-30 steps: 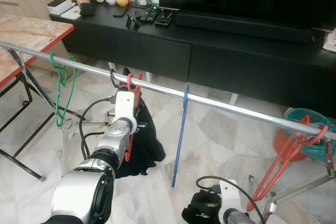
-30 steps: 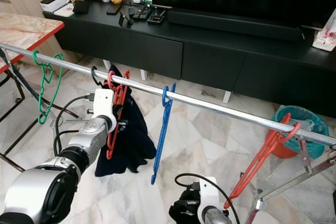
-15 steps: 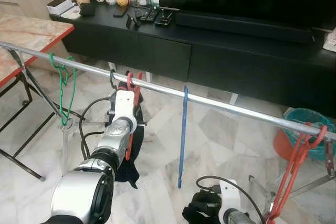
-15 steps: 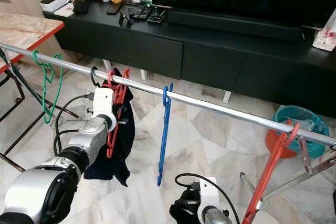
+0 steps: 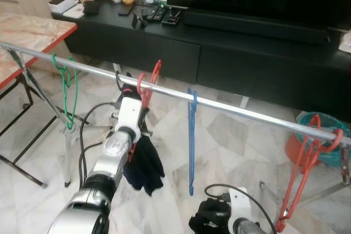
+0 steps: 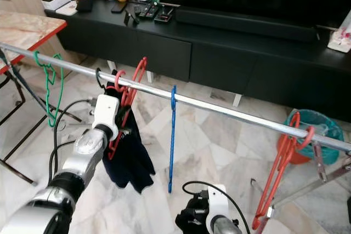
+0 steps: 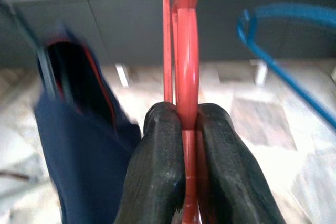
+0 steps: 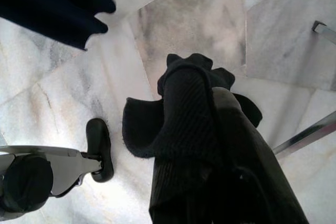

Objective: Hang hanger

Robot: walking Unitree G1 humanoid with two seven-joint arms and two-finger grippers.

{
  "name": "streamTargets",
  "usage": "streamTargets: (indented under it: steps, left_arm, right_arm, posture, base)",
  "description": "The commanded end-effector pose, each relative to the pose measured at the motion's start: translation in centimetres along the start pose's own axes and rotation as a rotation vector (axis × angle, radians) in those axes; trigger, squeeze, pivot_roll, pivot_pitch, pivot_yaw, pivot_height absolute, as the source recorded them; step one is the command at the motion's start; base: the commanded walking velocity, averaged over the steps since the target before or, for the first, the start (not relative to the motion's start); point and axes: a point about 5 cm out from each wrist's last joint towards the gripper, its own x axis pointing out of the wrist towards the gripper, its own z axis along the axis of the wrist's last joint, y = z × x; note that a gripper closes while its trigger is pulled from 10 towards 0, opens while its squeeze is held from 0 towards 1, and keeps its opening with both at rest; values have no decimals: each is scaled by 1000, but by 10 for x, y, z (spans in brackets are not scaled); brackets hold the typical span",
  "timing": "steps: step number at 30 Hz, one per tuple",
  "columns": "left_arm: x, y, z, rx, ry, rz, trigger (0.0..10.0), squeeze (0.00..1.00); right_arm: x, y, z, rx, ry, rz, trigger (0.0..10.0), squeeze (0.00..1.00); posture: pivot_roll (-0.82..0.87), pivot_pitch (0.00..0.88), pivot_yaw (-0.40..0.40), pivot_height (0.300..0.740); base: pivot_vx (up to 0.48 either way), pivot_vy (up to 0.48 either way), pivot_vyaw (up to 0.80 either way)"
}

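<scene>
Left wrist view: left hand (image 7: 187,129) clamps red hanger (image 7: 186,72).

Glossy plastic hanger (image 7: 184,66), shiny metal rail (image 5: 230,108), seemingly knitted cloth (image 8: 184,114).

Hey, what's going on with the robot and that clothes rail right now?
The left gripper is shut on a red hanger and holds it up at the metal rail, its hook at the bar beside a dark garment hanging there. A green hanger, a blue hanger and another red hanger hang along the rail. The right gripper sits low, holding a black cloth.
</scene>
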Motion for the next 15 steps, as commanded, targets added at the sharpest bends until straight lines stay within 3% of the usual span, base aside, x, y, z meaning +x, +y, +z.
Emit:
streamTargets:
  steps: [1, 5, 8, 15]
  left_arm:
    - [-8, 3, -5, 38, -2, -14, 10000, 0]
    - [-19, 1, -13, 34, 6, -14, 10000, 0]
    - [-24, -1, -10, -19, -20, 3, 10000, 0]
    - [-20, -5, 0, -46, -53, 6, 10000, 0]
  right_arm:
    - [-1, 1, -3, 6, 4, -1, 10000, 0]
    - [-1, -1, -3, 7, 2, -8, 10000, 0]
    - [-1, -2, -2, 12, -11, -25, 10000, 0]
    - [-1, -2, 0, 9, -37, -29, 10000, 0]
  posture:
    - [-86, 40, 37, 740]
    - [-81, 34, 36, 740]
    - [-81, 28, 34, 740]
    - [-90, 10, 37, 740]
  base:
    - [0, 0, 0]
    - [0, 0, 0]
    - [0, 0, 0]
    - [0, 0, 0]
